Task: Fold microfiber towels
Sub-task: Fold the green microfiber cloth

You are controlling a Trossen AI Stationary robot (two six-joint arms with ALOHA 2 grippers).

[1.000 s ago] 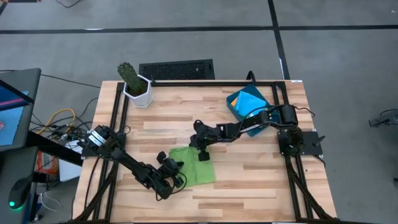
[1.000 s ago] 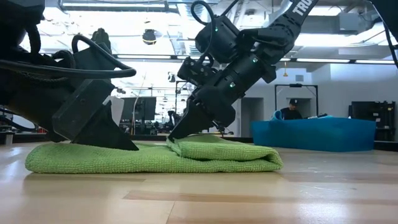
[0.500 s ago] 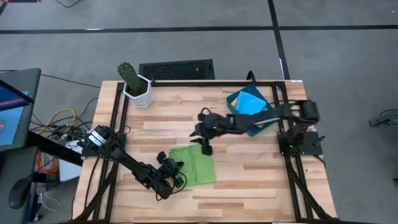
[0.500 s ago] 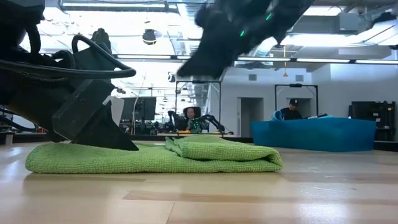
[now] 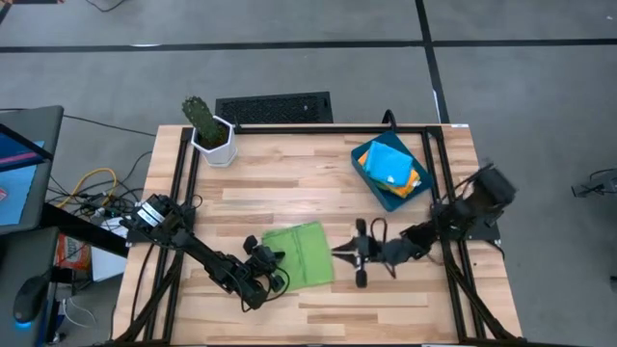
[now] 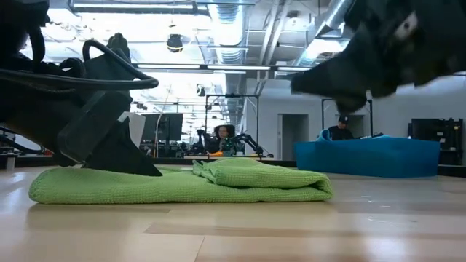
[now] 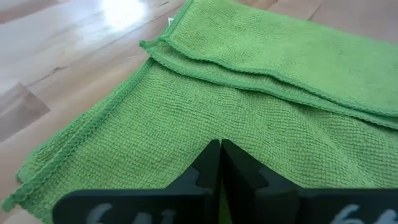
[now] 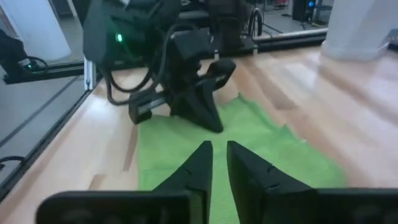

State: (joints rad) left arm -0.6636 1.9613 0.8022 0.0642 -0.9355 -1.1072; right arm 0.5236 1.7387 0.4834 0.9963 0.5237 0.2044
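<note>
A lime green microfiber towel (image 5: pixel 301 255) lies folded on the wooden table, its upper layer (image 7: pixel 280 56) laid over the lower one. My left gripper (image 5: pixel 270 265) is shut, with its tips down on the towel's left part (image 7: pixel 219 144). My right gripper (image 5: pixel 337 253) hovers just right of the towel, clear of the table, and points toward it. A narrow gap (image 8: pixel 219 155) shows between its fingers, and nothing is in it. In the low view it is a blur at the upper right (image 6: pixel 328 76). My left gripper presses its shut fingertips (image 7: pixel 214 155) down on the towel's lower layer (image 7: pixel 186 130), short of the folded-over edge. The fingers slant down from the table's left (image 6: pixel 138 164). The towel lies flat on the table under them.
A blue tray (image 5: pixel 369 178) at the far right holds blue, orange and yellow cloths (image 5: pixel 393 166). A cactus in a white pot (image 5: pixel 210 130) stands at the far left corner. Bare wood lies to the right of the towel and along the near edge.
My right gripper has come off the towel's folded upper layer and risen. It has then swung quickly from the towel's far side toward the table's near right, turning until it points back at the towel. The towel and my left gripper have kept still.
</note>
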